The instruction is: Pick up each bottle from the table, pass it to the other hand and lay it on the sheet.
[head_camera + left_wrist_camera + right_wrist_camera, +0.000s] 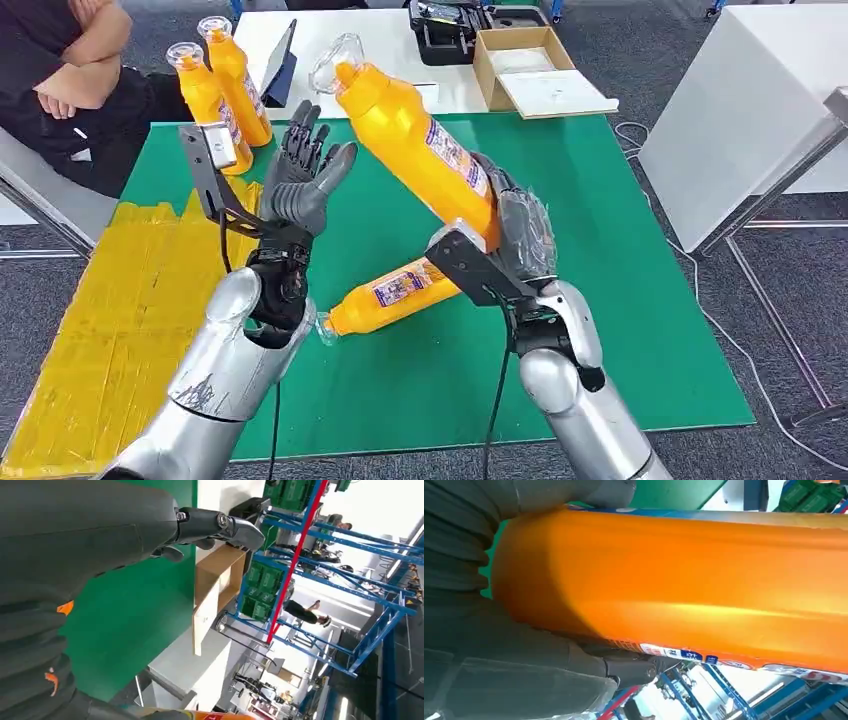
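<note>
R robot hand clamped on raised orange bottle; L robot hand beside it, fingers spread, empty.

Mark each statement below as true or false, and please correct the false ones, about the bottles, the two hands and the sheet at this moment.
1. The right hand holds a tilted orange bottle in the air. True.
2. The left hand grips a bottle. False: it is open, holding nothing.
3. Two bottles stand upright at the far edge of the green mat. True.
4. A bottle already lies on the yellow sheet. False: the lying bottle is on the green mat.
</note>
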Controlling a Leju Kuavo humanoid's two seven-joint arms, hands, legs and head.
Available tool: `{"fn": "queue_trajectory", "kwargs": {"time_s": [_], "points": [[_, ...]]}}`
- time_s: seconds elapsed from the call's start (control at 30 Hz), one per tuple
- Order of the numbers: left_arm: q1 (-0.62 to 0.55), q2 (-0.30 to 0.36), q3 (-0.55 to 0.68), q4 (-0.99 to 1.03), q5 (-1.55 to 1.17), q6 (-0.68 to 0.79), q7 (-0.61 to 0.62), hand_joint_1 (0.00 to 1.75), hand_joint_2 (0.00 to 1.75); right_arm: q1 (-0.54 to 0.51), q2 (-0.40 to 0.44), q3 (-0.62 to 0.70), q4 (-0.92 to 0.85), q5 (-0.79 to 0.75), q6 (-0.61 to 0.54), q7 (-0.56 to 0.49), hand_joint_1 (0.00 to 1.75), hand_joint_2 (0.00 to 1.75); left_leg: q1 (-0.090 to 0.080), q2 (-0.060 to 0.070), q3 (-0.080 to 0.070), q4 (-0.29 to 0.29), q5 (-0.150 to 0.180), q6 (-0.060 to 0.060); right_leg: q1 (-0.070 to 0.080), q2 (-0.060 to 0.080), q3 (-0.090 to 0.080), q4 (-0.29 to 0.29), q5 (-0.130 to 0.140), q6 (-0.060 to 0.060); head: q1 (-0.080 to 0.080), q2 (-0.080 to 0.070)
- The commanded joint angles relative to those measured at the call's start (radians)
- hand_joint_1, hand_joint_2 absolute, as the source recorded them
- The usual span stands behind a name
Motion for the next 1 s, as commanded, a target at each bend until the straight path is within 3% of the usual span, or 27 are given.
{"fn": "queue_trajectory", "kwargs": {"time_s": [0.03,0.33,1.0], "points": [[-0.03,0.033,-0.034,0.021,0.004,0.0,0.002,0.0,1.75,-0.036,-0.006,0.024,0.03,-0.005,0.008,0.005,1.75,1.75,0.0,0.001,0.003,0.0,-0.001,-0.003,0.0,0.0,0.002,0.0,-0.001,-0.001,0.0,0.0],[-0.043,0.017,-0.039,0.023,0.001,0.002,0.014,0.0,1.75,-0.032,-0.003,0.057,0.111,0.034,0.025,0.028,1.75,1.75,0.0,0.001,0.004,-0.001,-0.001,-0.004,0.0,-0.001,0.004,0.0,-0.001,-0.001,0.0,0.0],[-0.08,-0.013,-0.076,0.019,-0.008,0.007,0.041,0.0,1.75,-0.171,0.075,0.04,0.302,0.08,0.031,0.075,1.75,1.75,0.0,0.001,0.001,0.001,-0.001,-0.003,0.0,0.0,0.001,0.001,0.0,-0.001,0.0,0.0]]}}
